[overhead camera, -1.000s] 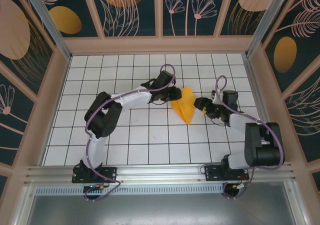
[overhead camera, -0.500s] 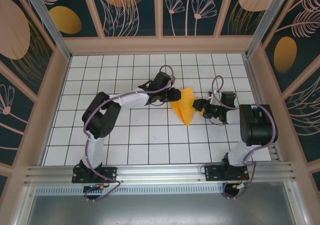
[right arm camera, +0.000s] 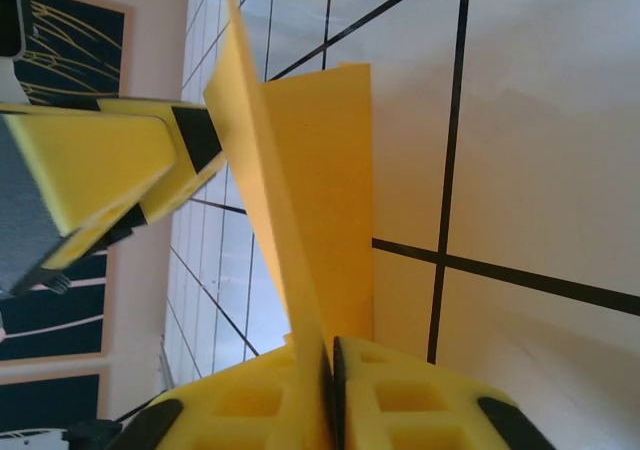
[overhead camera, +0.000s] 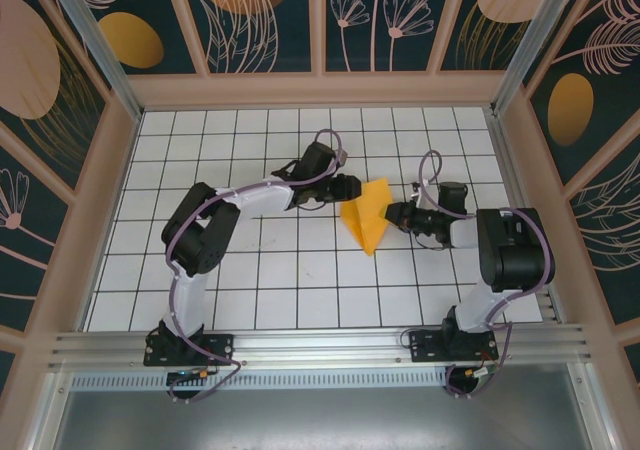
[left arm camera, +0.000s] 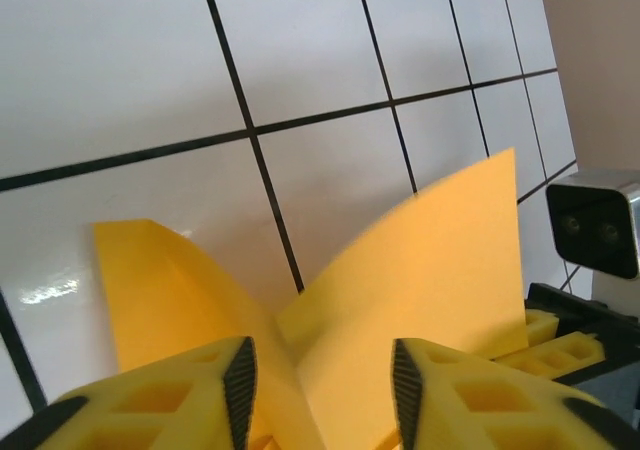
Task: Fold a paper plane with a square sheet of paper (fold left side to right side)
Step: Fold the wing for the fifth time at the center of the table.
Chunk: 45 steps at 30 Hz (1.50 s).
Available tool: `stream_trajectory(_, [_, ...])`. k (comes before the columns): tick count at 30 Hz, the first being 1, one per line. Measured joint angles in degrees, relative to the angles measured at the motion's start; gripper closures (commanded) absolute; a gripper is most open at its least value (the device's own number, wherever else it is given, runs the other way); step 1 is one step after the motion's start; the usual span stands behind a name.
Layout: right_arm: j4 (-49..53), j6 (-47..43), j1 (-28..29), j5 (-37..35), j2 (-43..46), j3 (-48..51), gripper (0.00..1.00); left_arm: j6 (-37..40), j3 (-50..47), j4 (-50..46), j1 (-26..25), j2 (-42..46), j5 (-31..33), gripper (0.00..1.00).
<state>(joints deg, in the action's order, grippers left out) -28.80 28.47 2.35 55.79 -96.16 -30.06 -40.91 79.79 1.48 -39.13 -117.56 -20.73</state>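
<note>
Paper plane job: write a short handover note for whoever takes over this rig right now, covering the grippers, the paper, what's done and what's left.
The left gripper is open, with its jaws on either side of the paper's middle fold and not clamping it.
The right gripper is shut on one raised flap.
The paper plane sits mid-table between the two grippers, tip pointing toward the arm bases, with its flaps standing up in a V.
Done: the sheet is already folded to a pointed shape.
Left: probably bringing the left side over onto the right and pressing it flat. The plane is not closed yet.
</note>
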Motion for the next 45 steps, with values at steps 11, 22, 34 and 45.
stream_trajectory(11, [7.3,-3.1,3.4,-5.9,3.8,-1.7,0.88,-1.3,-7.5,1.8,2.3,11.7,-1.9,0.58])
stream_trajectory(22, [11.3,-4.1,5.4,-9.8,5.9,-2.7,0.85,-11.3,-19.2,8.8,-1.5,11.5,-8.6,0.76])
stream_trajectory(34, [13.2,-4.1,7.5,-12.7,7.9,-2.7,0.84,-19.9,-21.7,16.1,-2.1,7.8,-9.5,0.73])
stream_trajectory(45, [14.8,-4.2,7.8,-13.8,8.5,-2.7,0.8,-22.2,-21.2,16.1,-2.0,6.2,-6.6,0.75])
